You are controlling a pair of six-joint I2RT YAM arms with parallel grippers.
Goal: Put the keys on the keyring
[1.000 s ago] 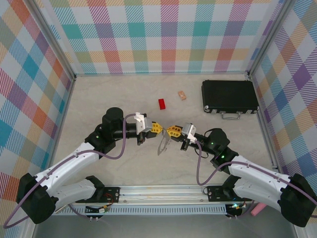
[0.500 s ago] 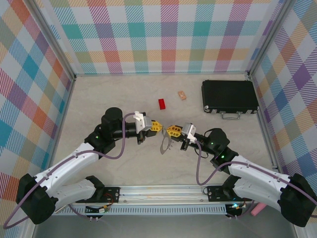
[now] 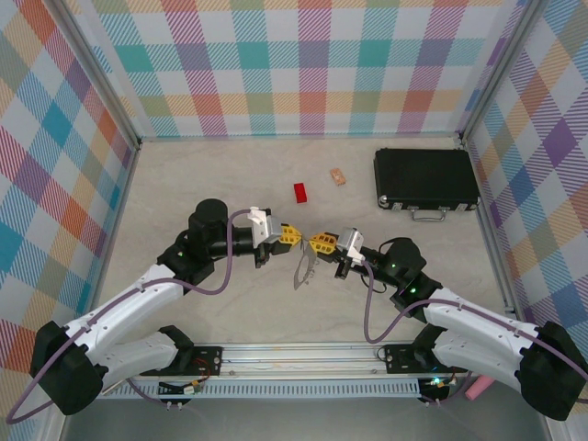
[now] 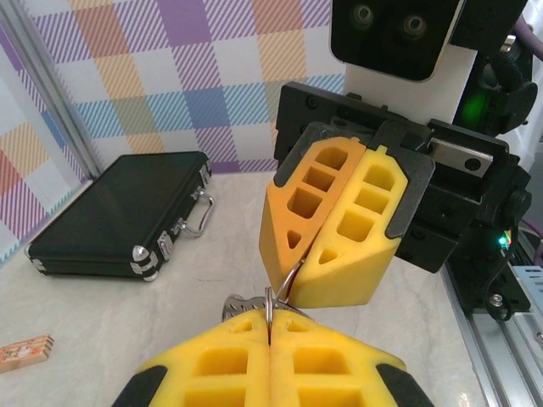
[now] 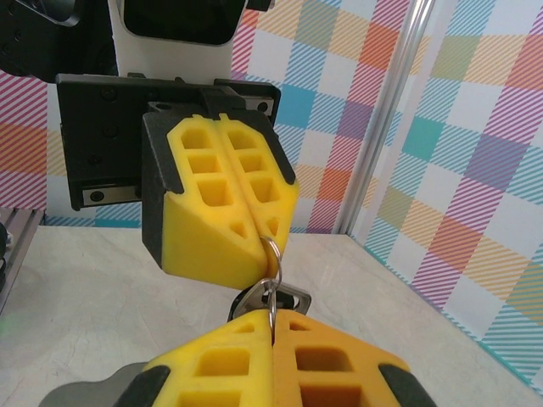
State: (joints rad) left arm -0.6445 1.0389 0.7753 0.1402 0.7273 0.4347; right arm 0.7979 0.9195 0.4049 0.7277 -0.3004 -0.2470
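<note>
1. Change: almost none. L end effector [image 3: 292, 237] & R end effector [image 3: 318, 243] stay nose to nose above mid desk [image 3: 211, 184], each w/ fingers pressed together throughout. Only the hanging part of the keyring [image 3: 301, 267] sways a little sideways and back.
2. Grip: wrist views show each end effector clamped on a thin wire loop of the keyring, tips nearly touching.
3. Tiny key [image 5: 293, 299], dark head + silver bit, sits right at that loop between the tips, off the desk. Can't tell if it's threaded on yet.
4. Meaning: prob. mid-threading, fine work. Nothing let go, so task not visibly done.
5. Around: black case [image 3: 425, 177] far R, red block [image 3: 300, 192] & tan block [image 3: 338, 175] beyond the arms, all well apart from the work.
6. In the way: none of those. Likely obstacle is the foam fingers themselves, which hide the loop's gap & leave little room.
</note>
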